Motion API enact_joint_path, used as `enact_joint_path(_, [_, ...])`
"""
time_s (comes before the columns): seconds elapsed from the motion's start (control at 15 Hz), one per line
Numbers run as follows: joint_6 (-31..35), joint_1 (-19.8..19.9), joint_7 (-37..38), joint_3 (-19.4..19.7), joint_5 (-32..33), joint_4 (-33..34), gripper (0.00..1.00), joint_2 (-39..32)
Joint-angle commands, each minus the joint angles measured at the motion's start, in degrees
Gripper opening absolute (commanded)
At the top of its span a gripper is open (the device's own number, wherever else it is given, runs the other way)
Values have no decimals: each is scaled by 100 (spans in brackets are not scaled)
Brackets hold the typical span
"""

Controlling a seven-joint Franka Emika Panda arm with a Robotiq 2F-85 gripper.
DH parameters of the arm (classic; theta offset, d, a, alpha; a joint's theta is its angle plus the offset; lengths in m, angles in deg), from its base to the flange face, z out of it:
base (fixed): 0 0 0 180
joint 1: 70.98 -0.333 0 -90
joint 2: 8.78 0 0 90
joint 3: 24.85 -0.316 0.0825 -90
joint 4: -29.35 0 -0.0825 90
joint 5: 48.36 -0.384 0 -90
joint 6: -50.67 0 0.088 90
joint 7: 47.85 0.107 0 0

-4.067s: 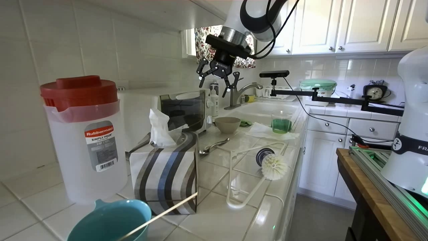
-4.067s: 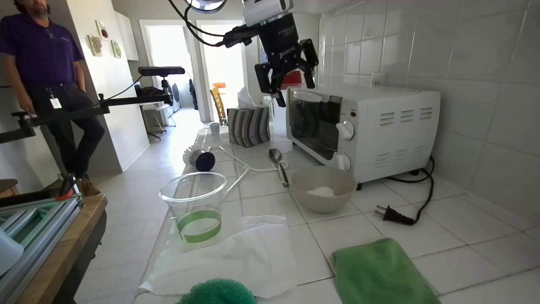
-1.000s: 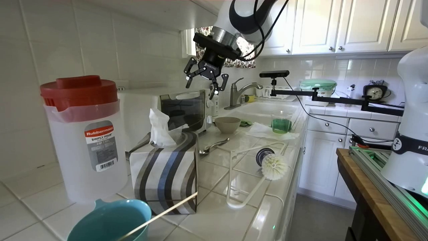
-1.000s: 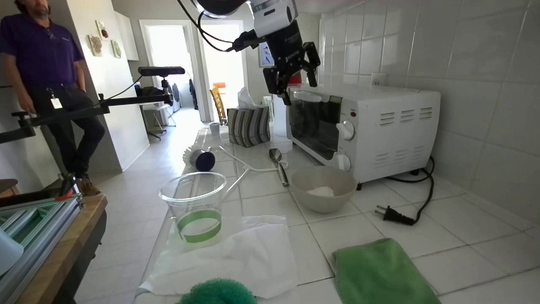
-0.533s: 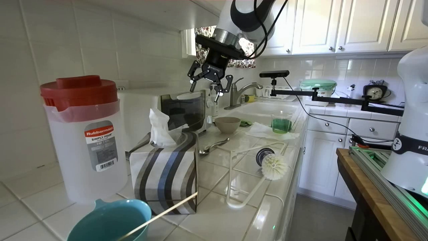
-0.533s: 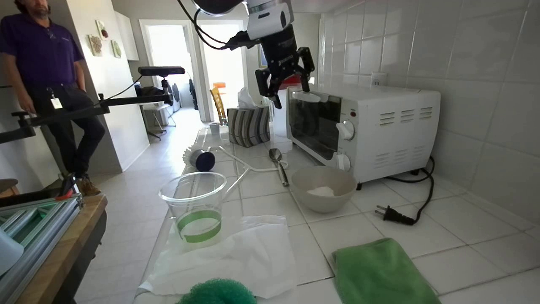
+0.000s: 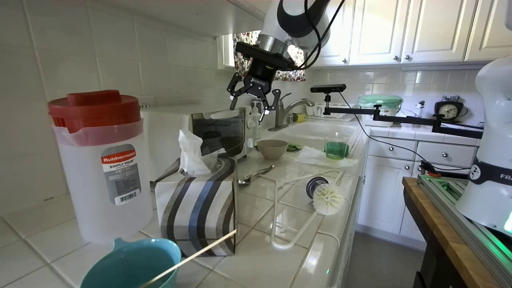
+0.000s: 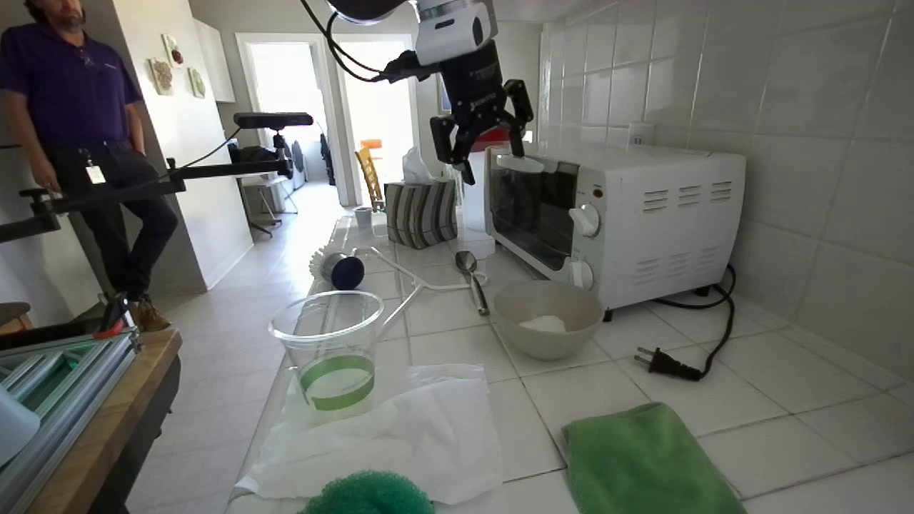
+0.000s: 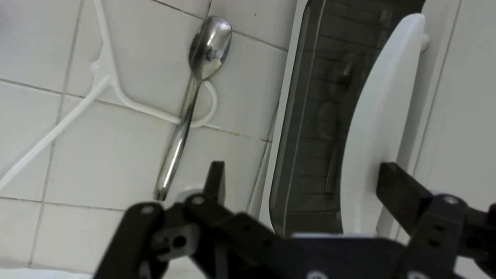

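My gripper (image 9: 302, 170) stands open with nothing held, above the counter at the front of a white toaster oven (image 8: 671, 214). In the wrist view its right fingertip (image 9: 399, 186) overlaps the oven's curved white door handle (image 9: 381, 116); whether it touches cannot be told. The left fingertip (image 9: 215, 178) is over the tiles, away from the door. The dark glass door (image 9: 317, 135) is closed. A metal spoon (image 9: 211, 50) lies on the tiles across the hook of a white hanger (image 9: 112, 69). In both exterior views the gripper (image 7: 247, 114) (image 8: 493, 168) points down at the oven's door side.
Around the oven stand a beige bowl (image 8: 528, 335) with something white inside, a clear cup (image 8: 332, 378) on a paper sheet and a striped tissue box (image 7: 196, 212). A red-lidded pitcher (image 7: 100, 172), a round brush (image 7: 328, 199) and a green cloth (image 8: 643, 457) are also on the counter.
Over the last second my gripper has shifted slightly and sunk a little by the oven door, its jaws staying wide. Earlier it was higher and farther from the handle. The counter objects are unmoved.
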Motion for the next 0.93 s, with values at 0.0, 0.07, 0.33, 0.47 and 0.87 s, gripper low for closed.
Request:
enact_joint_path(0.0, [-107, 13, 72, -2, -59, -88, 100, 83])
enact_joint_path(0.07, [-96, 11, 95, 7, -29, -103, 100, 98])
enact_joint_path(0.33, [-97, 17, 108, 27, 0, -113, 100, 103])
enact_joint_path(0.47, [-101, 15, 108, 29, 0, -102, 100, 92])
enact_joint_path(0.87, [-92, 26, 89, 52, 14, -103, 100, 93])
